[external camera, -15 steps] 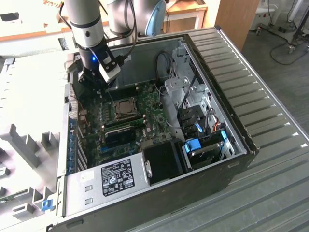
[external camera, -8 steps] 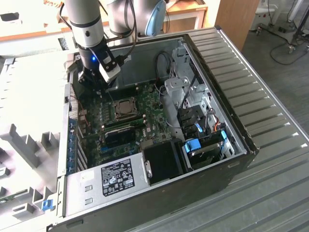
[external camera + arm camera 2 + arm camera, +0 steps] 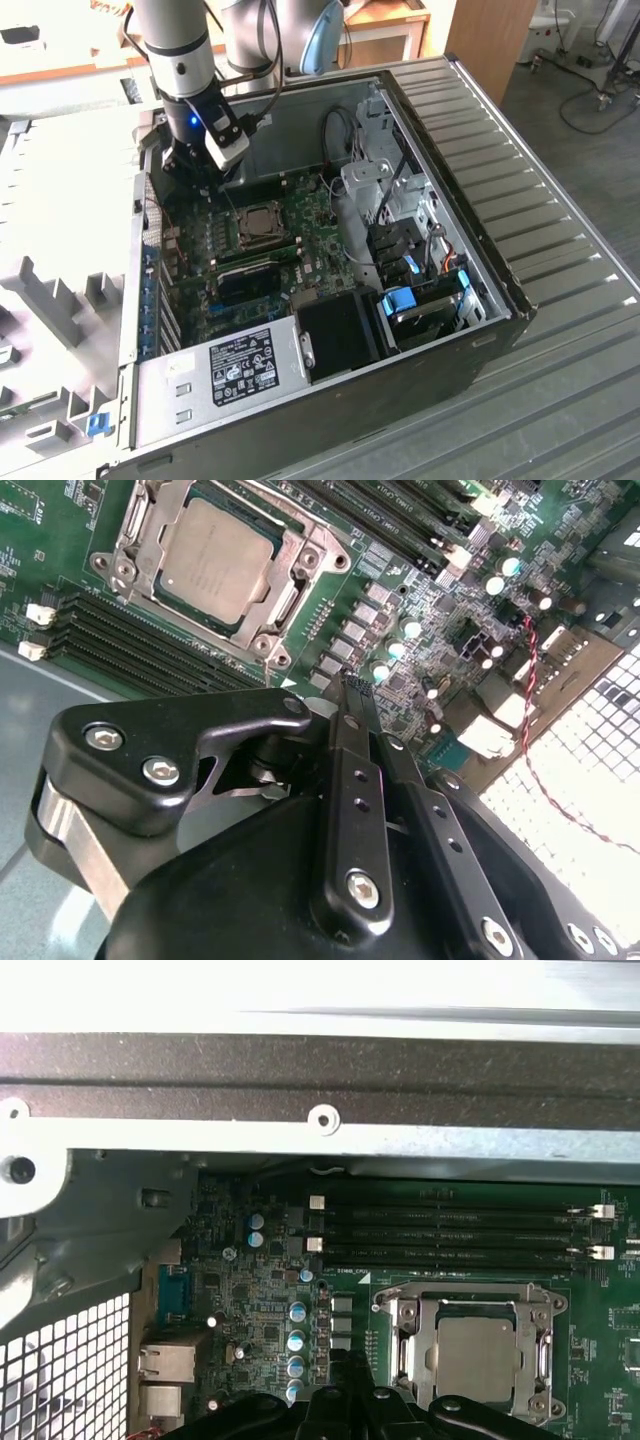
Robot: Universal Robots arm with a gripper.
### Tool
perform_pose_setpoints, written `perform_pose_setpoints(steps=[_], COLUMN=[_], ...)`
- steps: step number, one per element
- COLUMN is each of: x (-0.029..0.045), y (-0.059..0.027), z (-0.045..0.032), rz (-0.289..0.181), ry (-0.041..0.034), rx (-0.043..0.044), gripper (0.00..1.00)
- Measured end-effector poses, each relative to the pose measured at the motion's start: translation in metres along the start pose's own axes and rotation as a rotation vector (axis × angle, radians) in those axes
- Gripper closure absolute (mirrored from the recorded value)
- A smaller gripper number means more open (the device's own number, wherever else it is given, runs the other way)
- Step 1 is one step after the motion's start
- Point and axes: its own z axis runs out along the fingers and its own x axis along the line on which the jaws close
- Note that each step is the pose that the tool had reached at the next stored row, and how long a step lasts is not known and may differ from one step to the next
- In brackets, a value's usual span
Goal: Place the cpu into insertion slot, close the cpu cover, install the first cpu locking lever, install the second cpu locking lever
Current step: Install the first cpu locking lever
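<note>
cpu (image 3: 215,560) seated in insertion slot (image 3: 240,627), cpu cover (image 3: 150,525) down flat.
gripper (image 3: 350,690) fingers pressed together, holding nothing; exterior view: hovers at slot's 10 o'clock.

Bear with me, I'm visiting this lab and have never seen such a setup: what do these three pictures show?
The grey, tube-shaped machine in the exterior view is a robot arm. It reaches into an open computer case that lies on its side. That picture comes from a camera standing apart from the arm. The two wrist views come from cameras riding on the arm, looking past its black claw at the green circuit board. On the board lies the cpu, a flat silver-grey chip, with the silvery cpu cover lying flat around it. The claw is shut and holds nothing; its tip is near the chip, not on it.
</note>
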Motion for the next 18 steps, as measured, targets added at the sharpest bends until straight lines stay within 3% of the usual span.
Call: perform_pose_setpoints(steps=[15,18], x=[-0.0001,0.0003], y=[0.0007,0.0007], z=[-0.0021,-0.0023], rz=[0.003,0.004], ry=[-0.0004,-0.0001], rx=[-0.0009,-0.0073], gripper=[0.89,0.89])
